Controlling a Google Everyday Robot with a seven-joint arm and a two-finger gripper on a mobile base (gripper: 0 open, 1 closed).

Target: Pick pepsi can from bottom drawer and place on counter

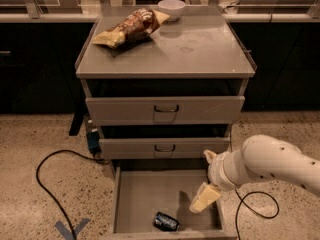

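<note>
The pepsi can (166, 221) lies on its side near the front wall of the open bottom drawer (142, 194). My gripper (206, 178) hangs over the drawer's right side, up and to the right of the can and apart from it. Its pale fingers (204, 199) stand spread and hold nothing. The grey counter (200, 46) tops the cabinet above the two closed drawer fronts.
A chip bag (129, 28) and a white bowl (171, 8) sit at the back of the counter. A black cable (47, 184) loops on the floor to the left, with blue tape (72, 229) near it. Another cable (260, 209) lies to the right.
</note>
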